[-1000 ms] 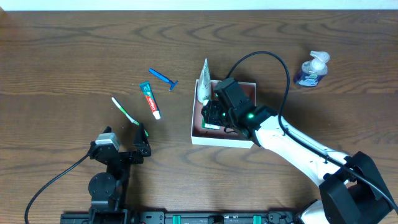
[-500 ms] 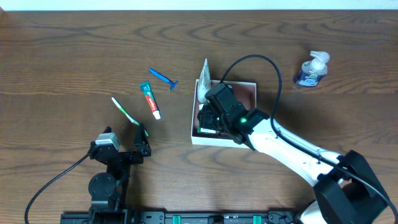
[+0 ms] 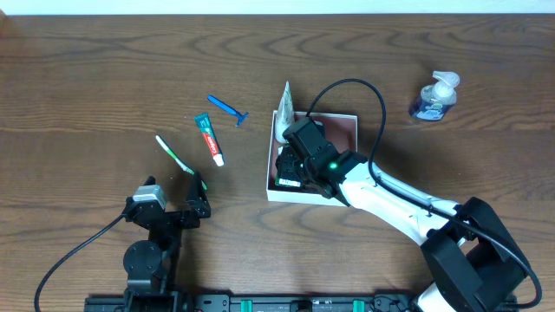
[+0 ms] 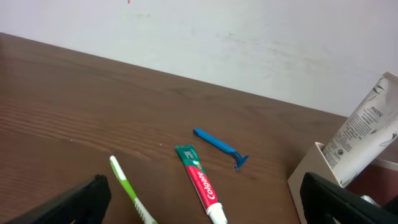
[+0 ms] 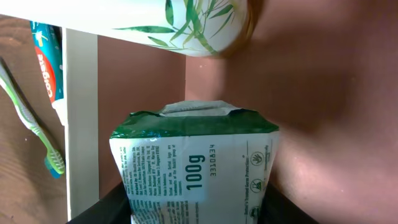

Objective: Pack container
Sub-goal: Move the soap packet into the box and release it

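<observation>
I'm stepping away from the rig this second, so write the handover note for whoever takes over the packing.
Left gripper: open, empty, parked at the near-left of the table.
Right gripper: jaws shut on the green packet, low inside the container.
Done: white tube leans in the container's far-left corner.
Left to do: release the packet; pack toothpaste, toothbrush, razor (left of container) and pump bottle (far right).
</observation>
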You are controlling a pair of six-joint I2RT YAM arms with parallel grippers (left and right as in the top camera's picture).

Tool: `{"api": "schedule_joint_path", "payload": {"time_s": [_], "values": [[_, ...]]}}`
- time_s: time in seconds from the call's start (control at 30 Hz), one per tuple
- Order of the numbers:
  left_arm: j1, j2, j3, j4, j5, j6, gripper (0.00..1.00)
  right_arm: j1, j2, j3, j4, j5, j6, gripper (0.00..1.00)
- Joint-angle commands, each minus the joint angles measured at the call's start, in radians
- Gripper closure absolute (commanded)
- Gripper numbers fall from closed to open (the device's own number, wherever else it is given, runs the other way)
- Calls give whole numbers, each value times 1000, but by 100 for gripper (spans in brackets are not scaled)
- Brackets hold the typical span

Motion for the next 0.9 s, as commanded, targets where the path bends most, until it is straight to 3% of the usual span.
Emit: {"api": "schedule_joint_path", "payload": {"time_s": [0.0,0.87], "values": [[5,-5,-16,-36,6,17,2,15,10,2,6,16,12,52],[5,-5,-16,-36,6,17,2,17,2,2,10,23,-10,50]]}}
